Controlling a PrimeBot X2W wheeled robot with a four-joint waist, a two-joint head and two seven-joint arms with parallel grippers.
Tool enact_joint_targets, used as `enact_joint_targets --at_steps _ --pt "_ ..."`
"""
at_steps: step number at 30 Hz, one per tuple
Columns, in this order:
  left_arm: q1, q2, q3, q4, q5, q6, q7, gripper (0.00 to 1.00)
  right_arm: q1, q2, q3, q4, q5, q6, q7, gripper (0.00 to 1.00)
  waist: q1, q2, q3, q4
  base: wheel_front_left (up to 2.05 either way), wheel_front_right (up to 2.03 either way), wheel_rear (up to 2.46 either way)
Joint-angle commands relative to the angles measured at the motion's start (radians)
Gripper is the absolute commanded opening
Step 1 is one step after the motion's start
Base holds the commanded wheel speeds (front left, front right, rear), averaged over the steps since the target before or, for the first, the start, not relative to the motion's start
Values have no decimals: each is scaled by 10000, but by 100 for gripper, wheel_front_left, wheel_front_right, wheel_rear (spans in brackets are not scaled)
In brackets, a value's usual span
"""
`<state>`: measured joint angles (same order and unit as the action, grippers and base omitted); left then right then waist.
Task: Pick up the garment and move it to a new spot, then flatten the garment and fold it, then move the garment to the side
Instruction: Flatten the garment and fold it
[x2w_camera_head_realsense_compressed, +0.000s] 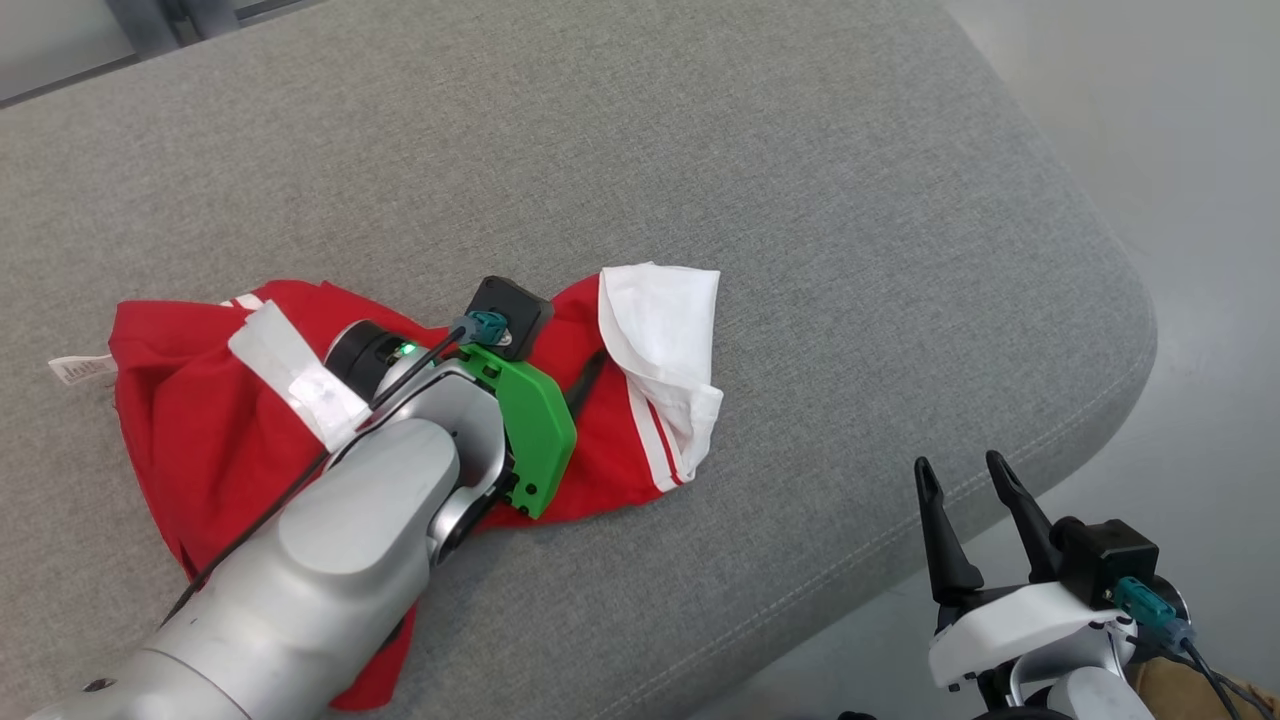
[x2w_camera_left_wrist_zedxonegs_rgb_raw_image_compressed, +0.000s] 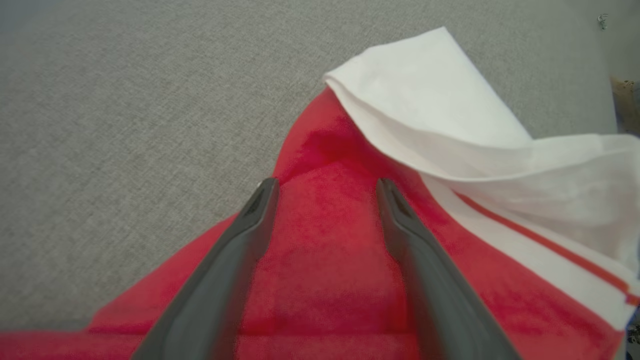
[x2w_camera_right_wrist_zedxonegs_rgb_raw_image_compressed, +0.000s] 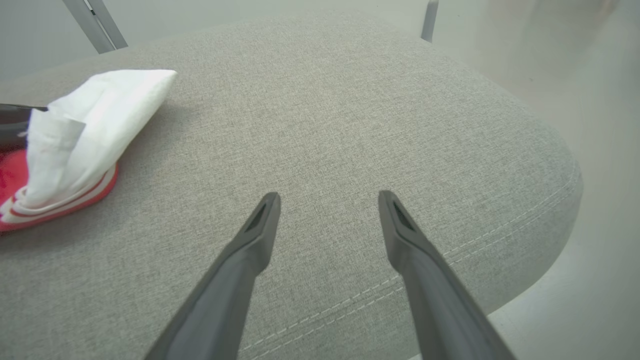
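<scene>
At the cushion (x2w_camera_head_realsense_compressed: 800, 150) edge, right tool (x2w_camera_head_realsense_compressed: 960, 465) gapes empty; left tool (x2w_camera_left_wrist_zedxonegs_rgb_raw_image_compressed: 325, 185) spreads wide over the garment (x2w_camera_head_realsense_compressed: 200, 420).

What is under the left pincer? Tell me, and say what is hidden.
Red cloth of the garment lies under the open left pincer, on the grey cushion. The arm covers the garment's middle; whether the fingertips touch cloth is unclear.
</scene>
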<state>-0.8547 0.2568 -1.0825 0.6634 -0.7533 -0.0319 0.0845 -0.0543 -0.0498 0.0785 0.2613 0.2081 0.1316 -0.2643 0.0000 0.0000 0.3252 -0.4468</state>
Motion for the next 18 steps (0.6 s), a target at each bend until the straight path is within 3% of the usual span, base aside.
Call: enact_joint_targets --at_steps 1,18 --pt "-163 -135 -46 46 -8 -86 -95 100 67 -13 4 3 48 -18 -2 100 0 0 3 -20 0 0 0" --pt "-49 -1633 -681 423 148 -183 -362 100 3 -14 208 157 143 -18 -2 100 0 0 -62 -182 0 0 0"
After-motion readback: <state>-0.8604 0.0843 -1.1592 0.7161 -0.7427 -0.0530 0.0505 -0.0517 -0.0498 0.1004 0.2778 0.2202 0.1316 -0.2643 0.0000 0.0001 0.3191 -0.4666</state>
